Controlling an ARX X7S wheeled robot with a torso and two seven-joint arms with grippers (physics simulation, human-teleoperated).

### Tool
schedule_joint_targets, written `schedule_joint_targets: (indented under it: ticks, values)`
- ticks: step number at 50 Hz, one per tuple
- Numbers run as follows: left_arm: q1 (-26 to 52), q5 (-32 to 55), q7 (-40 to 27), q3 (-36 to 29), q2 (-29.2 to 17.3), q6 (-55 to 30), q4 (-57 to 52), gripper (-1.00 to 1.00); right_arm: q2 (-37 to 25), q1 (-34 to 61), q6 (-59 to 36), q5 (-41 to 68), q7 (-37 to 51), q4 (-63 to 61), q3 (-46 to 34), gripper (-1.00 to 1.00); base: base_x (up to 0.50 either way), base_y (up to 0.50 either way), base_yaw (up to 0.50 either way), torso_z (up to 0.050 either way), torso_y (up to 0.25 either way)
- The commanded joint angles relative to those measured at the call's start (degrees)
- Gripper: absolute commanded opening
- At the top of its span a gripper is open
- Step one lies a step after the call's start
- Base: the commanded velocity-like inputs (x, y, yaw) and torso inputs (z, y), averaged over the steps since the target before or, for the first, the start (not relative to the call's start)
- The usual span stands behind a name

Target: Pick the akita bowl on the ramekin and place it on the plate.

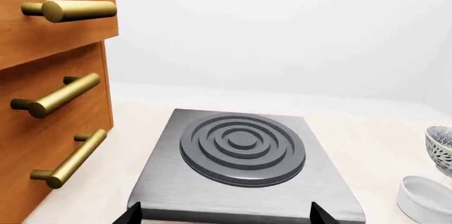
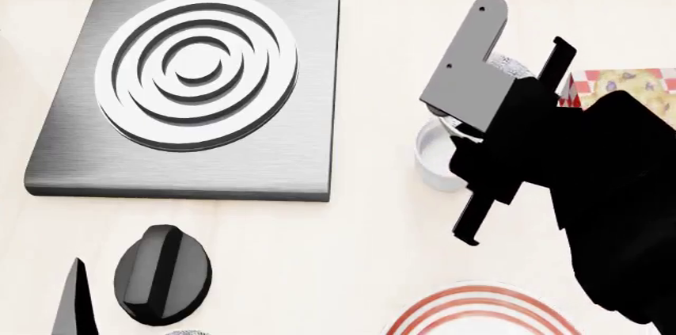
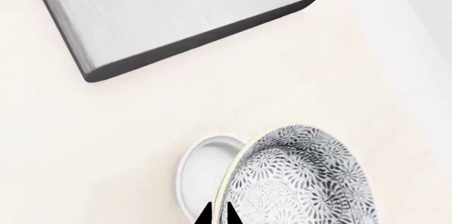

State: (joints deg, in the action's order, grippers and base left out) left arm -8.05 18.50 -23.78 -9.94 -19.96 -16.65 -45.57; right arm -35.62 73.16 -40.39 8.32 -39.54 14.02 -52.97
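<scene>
Right gripper pinching the bowl's rim beside the white cup

Left wrist view: the left gripper (image 1: 224, 214) shows two dark tips spread apart over the hob (image 1: 244, 166), wooden drawers (image 1: 50, 91) beside it; the bowl (image 1: 440, 149) and cup (image 1: 426, 198) sit at the edge.
Head view: the right gripper (image 2: 505, 133) covers the bowl at 3 o'clock from the hob; the plate (image 2: 480, 313) lies at 5 o'clock from it.
Right wrist view: the tips nearly meet on the tilted bowl's rim, touching the cup.

head view looks steeply down over the burner plate (image 2: 185, 89); left wrist view faces it low, level; right wrist view hangs close above the ramekin (image 3: 201, 173), burner corner shared.
</scene>
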Motion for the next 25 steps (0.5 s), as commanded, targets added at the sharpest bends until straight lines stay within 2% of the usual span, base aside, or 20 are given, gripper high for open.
schedule_joint_targets:
  ticks: [1,13,25]
  values:
    - [0.1,0.2,-0.3,-0.2,-0.2,0.1,0.1,1.00,-3.2,1.9,-2.8,-1.0,-1.9,-6.9,-0.9,-1.00,0.00,0.00,0.00,0.000,0.000]
    - [0.2,0.6,-0.6,-0.3,-0.6,0.0,-0.1,1.00,-8.1,5.0,-8.7,-0.4,-6.7,-18.5,-2.3,-1.00,0.00,0.00,0.00,0.000,0.000]
    - [0.1,0.6,-0.9,-0.6,-0.8,0.2,-0.3,1.00,-14.0,4.2,-15.9,3.5,-10.5,-32.1,-2.0,-1.00,0.00,0.00,0.00,0.000,0.000]
